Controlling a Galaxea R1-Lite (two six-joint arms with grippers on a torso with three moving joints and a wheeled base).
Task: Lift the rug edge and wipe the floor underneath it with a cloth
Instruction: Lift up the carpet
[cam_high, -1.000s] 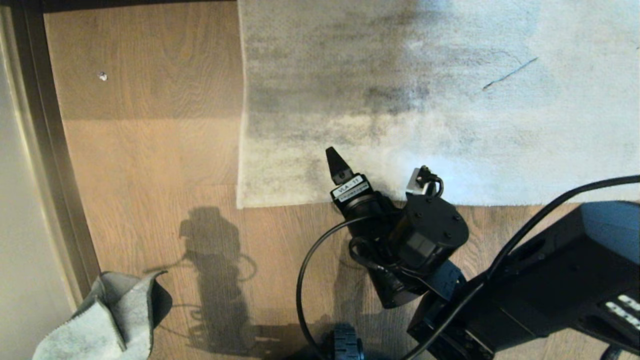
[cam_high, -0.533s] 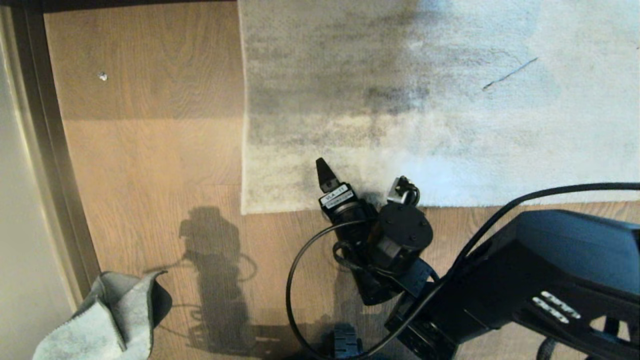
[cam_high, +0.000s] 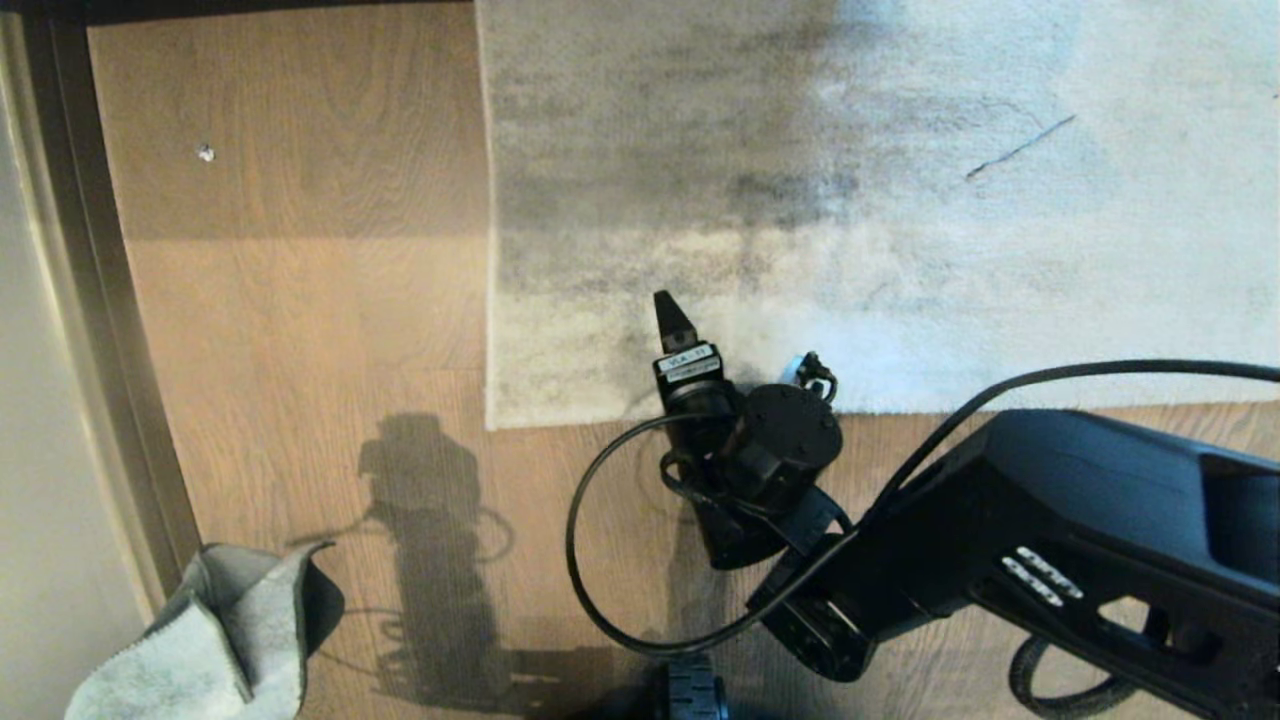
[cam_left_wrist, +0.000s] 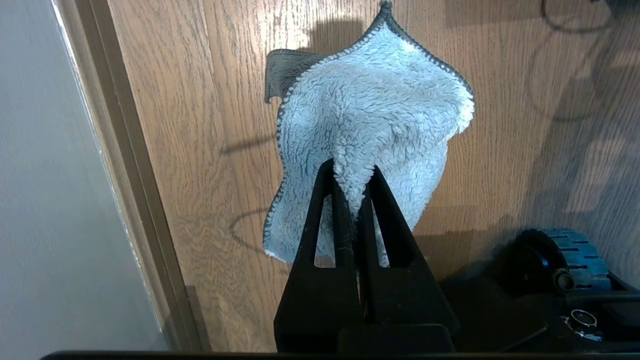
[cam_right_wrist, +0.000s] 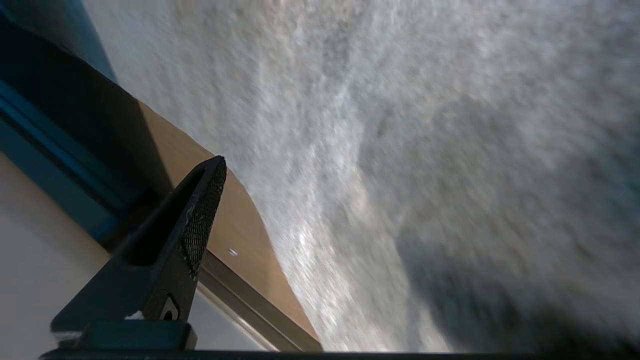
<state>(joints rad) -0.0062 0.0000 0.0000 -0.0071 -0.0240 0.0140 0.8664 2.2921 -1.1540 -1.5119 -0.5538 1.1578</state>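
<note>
Light brown wood-grain plank floor (cam_high: 300, 300), dark skirting strip (cam_high: 90, 300) along its left side. Pale grey mottled rug (cam_high: 850, 200) lies flat on it, rug edge (cam_high: 560, 418) and square corner toward the robot. Small pale speck (cam_high: 205, 152) on bare planks left of rug.

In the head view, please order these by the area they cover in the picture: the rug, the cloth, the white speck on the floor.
1. The rug, largest by far, though cut off by the frame.
2. The cloth, partly cut off at the bottom edge.
3. The white speck on the floor, tiny.
</note>
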